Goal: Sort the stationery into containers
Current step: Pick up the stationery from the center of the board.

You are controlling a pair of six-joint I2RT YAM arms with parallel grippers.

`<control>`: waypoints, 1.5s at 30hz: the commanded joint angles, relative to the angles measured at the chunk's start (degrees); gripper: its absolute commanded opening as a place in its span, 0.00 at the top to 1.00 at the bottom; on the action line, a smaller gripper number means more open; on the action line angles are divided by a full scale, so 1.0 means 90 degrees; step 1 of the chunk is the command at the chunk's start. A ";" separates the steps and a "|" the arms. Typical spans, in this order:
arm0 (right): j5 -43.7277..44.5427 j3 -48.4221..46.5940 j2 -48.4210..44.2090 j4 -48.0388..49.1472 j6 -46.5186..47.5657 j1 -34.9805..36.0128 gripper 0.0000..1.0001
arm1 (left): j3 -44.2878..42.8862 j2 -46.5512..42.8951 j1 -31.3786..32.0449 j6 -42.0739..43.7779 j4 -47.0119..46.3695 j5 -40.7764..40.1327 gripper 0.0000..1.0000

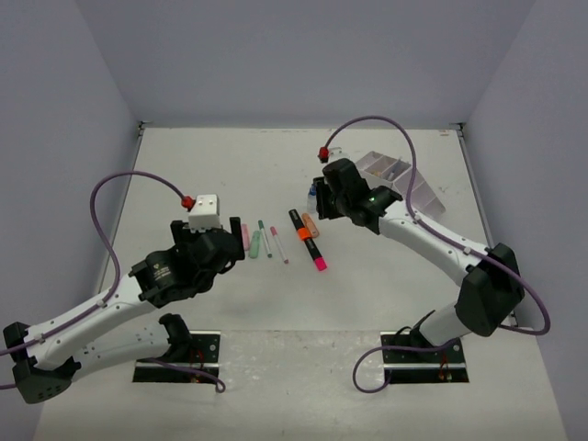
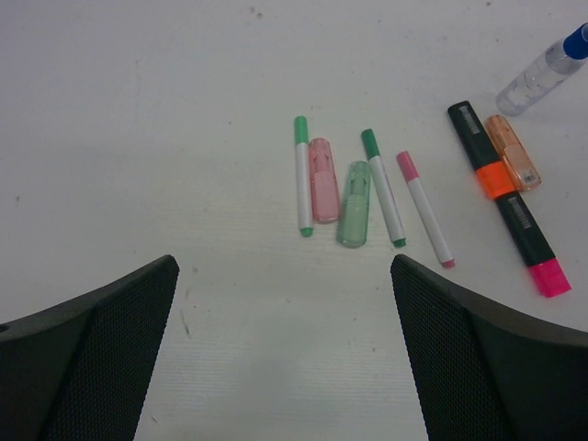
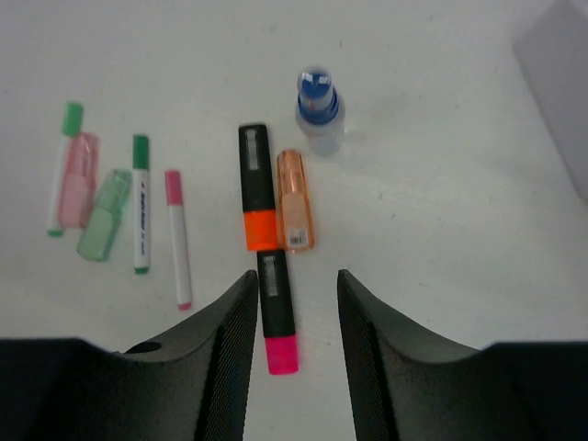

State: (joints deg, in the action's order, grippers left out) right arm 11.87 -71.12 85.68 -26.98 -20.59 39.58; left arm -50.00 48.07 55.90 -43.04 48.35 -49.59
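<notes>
The stationery lies in a row mid-table: a pink highlighter [image 2: 322,179], a green highlighter [image 2: 354,204], two green-capped pens [image 2: 302,175] [image 2: 383,186], a pink-capped pen [image 2: 424,208], two black highlighters end to end, one orange-capped and one pink-capped [image 3: 257,175], an orange highlighter [image 3: 296,199] and a blue-capped bottle [image 3: 319,119]. The white organizer [image 1: 400,179] stands at the back right. My left gripper [image 2: 285,266] is open and empty, just left of the row. My right gripper [image 3: 296,276] is partly open and empty near the bottle; the black highlighter's pink cap shows between its fingers in the wrist view.
The white enclosure walls close the table at the back and sides. A corner of the organizer shows at the right wrist view's top right edge [image 3: 560,73]. Purple cables loop above both arms.
</notes>
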 commanded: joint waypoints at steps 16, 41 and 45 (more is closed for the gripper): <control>-0.0196 0.1623 -0.1074 0.0341 -0.0303 0.0253 0.59 | -0.0801 0.4190 -0.2047 0.0534 -0.2687 0.1981 0.60; -0.0329 0.2032 -0.1521 0.0564 -0.0203 0.0249 0.60 | -0.0138 0.5187 -0.2129 0.1191 -0.3234 0.3356 0.65; -0.0359 0.2034 -0.1510 0.0589 -0.0203 0.0241 0.60 | -0.0023 0.5179 -0.2119 0.1179 -0.3219 0.3321 0.63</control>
State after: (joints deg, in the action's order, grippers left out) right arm 9.29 -53.21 73.43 -23.96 -22.92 41.78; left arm -51.45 94.68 37.15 -33.73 20.50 -20.02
